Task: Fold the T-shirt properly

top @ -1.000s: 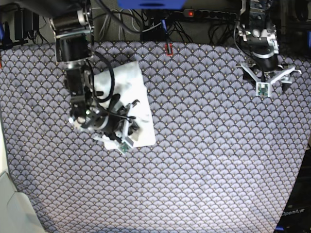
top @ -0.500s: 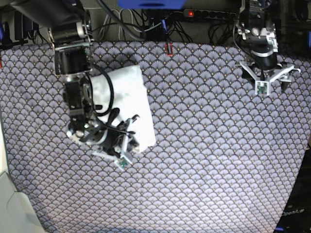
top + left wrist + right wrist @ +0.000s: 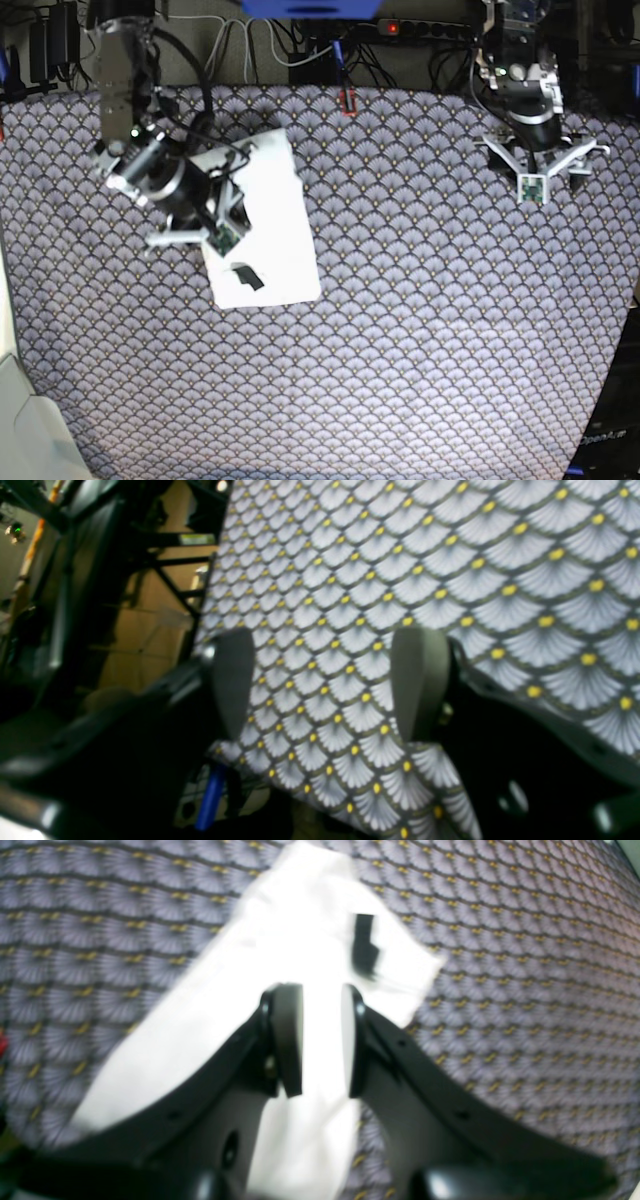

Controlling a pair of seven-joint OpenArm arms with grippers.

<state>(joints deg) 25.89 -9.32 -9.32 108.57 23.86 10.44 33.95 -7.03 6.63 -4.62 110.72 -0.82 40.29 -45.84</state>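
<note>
The T-shirt (image 3: 268,230) lies folded into a compact white rectangle on the worktop (image 3: 420,330), which is covered in a grey fan-scale pattern with yellow dots. A small black tag (image 3: 365,946) shows on the shirt's upper face, near the end of the fold that lies beyond the right claw's tips.

The right claw (image 3: 322,1037) hangs above the folded shirt, its two pads (image 3: 288,1037) standing a narrow gap apart. White cloth fills the gap in the wrist view, but it lies below the claw; nothing is pinched between the pads. In the base view this claw (image 3: 215,215) sits over the shirt's edge, with most of the fold reaching past it toward the middle of the worktop.

The left claw (image 3: 530,170) is well apart from the shirt, across the worktop. Its jaws stand wide, and between the fingers (image 3: 417,680) only the patterned cover shows. It holds nothing.
</note>
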